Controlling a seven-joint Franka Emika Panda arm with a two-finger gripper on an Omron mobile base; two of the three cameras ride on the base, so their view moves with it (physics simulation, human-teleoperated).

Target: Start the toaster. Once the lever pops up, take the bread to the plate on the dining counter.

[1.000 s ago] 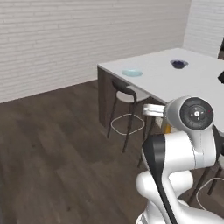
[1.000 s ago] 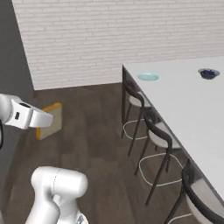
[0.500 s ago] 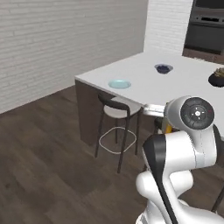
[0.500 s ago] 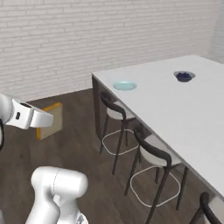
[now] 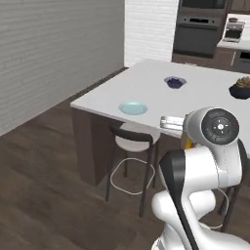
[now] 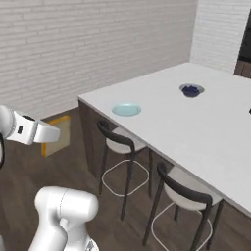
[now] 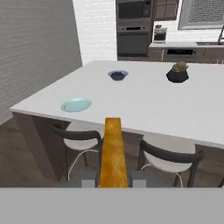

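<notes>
My gripper (image 7: 113,178) is shut on the bread (image 7: 113,150), an orange-tan slice seen edge-on between the two dark fingertips. From the right base camera the bread (image 6: 58,142) hangs at the gripper (image 6: 51,134), out over the dark wood floor and short of the dining counter (image 6: 196,128). The pale blue plate (image 7: 76,105) lies near the counter's near-left corner, ahead and a little left of the bread. The plate (image 5: 133,108) and plate (image 6: 126,109) have nothing on them. The toaster is out of view.
A dark blue bowl (image 7: 118,75) and a black pot with a succulent (image 7: 177,74) sit farther back on the counter. Black-backed stools (image 7: 81,136) (image 7: 173,160) are tucked under its near edge. A brick wall runs along the left, and ovens (image 7: 133,33) stand at the back.
The whole picture has shifted, so the base has moved: the dining counter and plate now sit nearer and more central. The bread stays gripped as before.
</notes>
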